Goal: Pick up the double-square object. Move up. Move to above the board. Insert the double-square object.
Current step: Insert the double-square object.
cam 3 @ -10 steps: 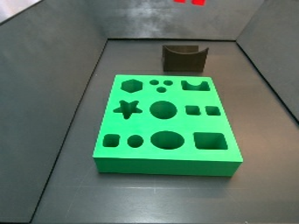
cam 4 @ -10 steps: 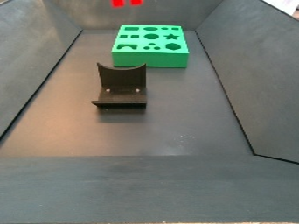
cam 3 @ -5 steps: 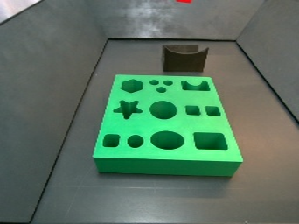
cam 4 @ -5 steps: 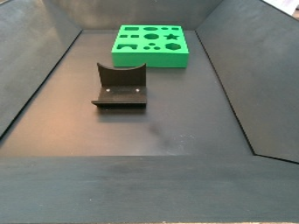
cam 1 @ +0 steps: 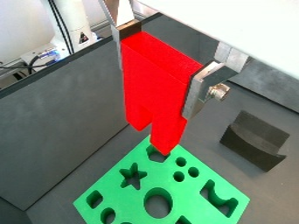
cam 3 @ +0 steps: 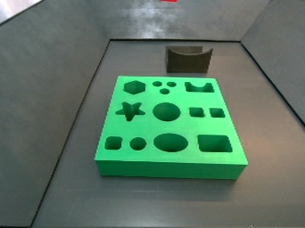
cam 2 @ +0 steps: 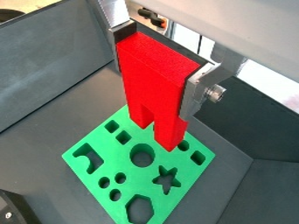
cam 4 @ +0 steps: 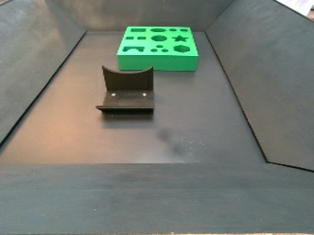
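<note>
My gripper (cam 1: 163,66) is shut on the double-square object (cam 1: 158,87), a bright red block hanging prongs-down between the silver fingers (cam 1: 205,87). It also shows in a wrist view (cam 2: 158,87) with the gripper (cam 2: 160,66). It hangs well above the board (cam 1: 193,203), a green block with shaped holes, which shows in both wrist views (cam 2: 117,166) and both side views (cam 3: 173,169) (cam 4: 160,62). Gripper and red block are above the frame in both side views; only a red sliver touches one top edge.
The dark fixture (cam 3: 188,59) stands empty on the floor beyond the board's end, also seen in a side view (cam 4: 127,90) and a wrist view (cam 1: 257,140). Grey sloped walls enclose the dark floor.
The red block seen at the top edge of both side views has risen almost fully out of frame. Board and fixture have not moved.
</note>
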You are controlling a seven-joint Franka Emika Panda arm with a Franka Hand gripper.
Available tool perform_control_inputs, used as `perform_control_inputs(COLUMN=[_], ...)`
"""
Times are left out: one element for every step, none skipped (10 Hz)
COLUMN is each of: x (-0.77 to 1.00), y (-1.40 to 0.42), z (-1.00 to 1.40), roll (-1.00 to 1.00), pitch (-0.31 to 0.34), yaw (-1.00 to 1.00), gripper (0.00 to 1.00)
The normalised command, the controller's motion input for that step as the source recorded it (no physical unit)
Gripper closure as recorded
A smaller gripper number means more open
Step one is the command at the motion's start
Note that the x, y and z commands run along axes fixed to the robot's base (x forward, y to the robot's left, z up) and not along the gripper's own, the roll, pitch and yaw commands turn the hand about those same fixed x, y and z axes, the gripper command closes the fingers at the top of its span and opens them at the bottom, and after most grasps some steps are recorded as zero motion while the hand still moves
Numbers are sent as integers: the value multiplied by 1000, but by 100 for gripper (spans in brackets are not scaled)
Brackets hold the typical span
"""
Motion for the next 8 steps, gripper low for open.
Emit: perform_control_inputs(x=[40, 294, 454, 560, 643, 677, 686, 660], y=[0, -46, -106, -94, -51, -9, 0, 0], z=[0, -71, -157, -151, -106, -77, -77, -86], roll=[0, 0, 11, 13, 0, 0, 0, 0], pitch=[0, -27, -56, -43, -27, -27, -26, -10], yaw=[0, -31, -9, 0, 0, 0, 0, 0], gripper=[100, 100, 100, 100, 100, 100, 100, 100])
